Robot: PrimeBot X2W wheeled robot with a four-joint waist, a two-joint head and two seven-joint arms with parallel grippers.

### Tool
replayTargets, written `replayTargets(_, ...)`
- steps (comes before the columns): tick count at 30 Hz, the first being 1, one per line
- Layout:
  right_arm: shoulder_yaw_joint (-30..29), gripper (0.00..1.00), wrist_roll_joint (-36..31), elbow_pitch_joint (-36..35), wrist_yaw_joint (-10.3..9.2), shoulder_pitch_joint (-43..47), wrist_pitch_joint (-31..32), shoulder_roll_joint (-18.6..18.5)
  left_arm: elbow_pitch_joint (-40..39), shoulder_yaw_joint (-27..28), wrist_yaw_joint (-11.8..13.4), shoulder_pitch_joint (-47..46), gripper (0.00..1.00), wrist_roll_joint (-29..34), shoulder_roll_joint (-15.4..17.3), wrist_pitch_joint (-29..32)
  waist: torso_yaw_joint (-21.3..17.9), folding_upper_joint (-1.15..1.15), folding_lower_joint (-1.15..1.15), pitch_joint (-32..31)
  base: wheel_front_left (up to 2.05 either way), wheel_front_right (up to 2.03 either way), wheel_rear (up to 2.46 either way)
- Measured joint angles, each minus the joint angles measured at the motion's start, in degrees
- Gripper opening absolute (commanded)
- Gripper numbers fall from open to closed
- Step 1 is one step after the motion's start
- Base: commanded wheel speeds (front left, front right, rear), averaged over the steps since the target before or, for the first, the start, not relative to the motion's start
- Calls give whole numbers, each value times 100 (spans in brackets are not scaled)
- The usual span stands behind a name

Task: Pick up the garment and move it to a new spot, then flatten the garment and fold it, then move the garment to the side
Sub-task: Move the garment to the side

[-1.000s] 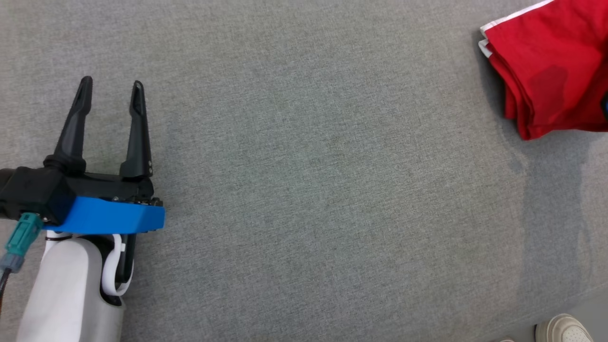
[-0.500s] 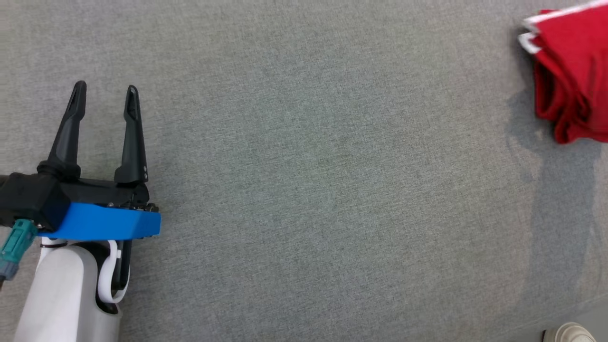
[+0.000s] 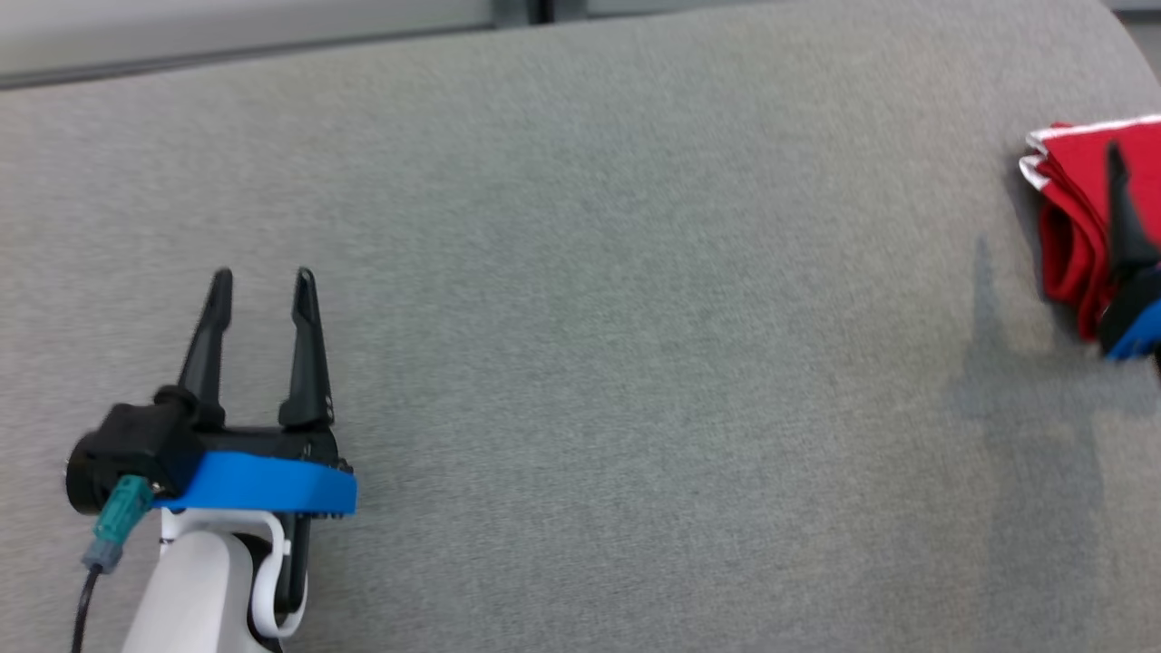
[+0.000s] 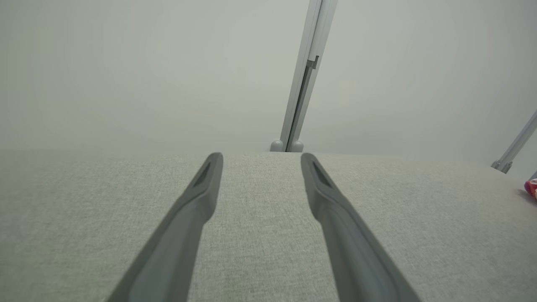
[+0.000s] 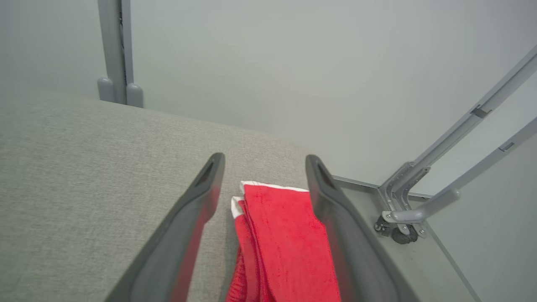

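The garment (image 3: 1079,190) is red with white trim. It lies folded in a stack on the grey cloth surface (image 3: 635,317) at the far right, close to the surface's right end. In the right wrist view my right gripper (image 5: 264,159) is open, with the garment (image 5: 285,239) lying loose between and below its spread fingers. One dark finger (image 3: 1123,218) of that gripper stands over the garment at the head view's right edge. My left gripper (image 3: 263,277) hovers open and empty over the bare surface at the lower left, far from the garment.
The surface's far edge (image 3: 272,68) runs along the top of the head view. Beyond it stand a pale wall and a grey post (image 4: 300,105). Right of the garment the surface ends, and a grey metal frame with a caster (image 5: 398,233) stands on the floor.
The head camera has tilted up, bringing the far edge into view. My right gripper has opened and its finger now shows above the garment. The left gripper stays open.
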Motion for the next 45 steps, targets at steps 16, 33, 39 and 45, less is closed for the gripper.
replayTargets(16, -552, 100, 610, -3195, -2, 2871, 584, 1362, 778, 137, -81, 477, 100, -41, -231, -112, 827, 0, -1, -1166, 0, 0, 0)
replayTargets(33, -871, 100, 357, -3771, -1, 3739, 818, 2269, 1047, 245, -205, 694, 100, 105, -386, -112, 787, 0, 0, -1548, 0, 0, 0)
replayTargets(39, -743, 100, 201, -3664, -1, 3728, 736, 2296, 1053, 305, -226, 743, 100, 124, -386, -112, 757, 0, 0, -1532, 0, 0, 0)
replayTargets(45, -725, 100, 172, -3495, -1, 3672, 605, 2263, 1051, 333, -256, 734, 100, 156, -412, -112, 790, 0, 1, -1467, 0, 0, 0)
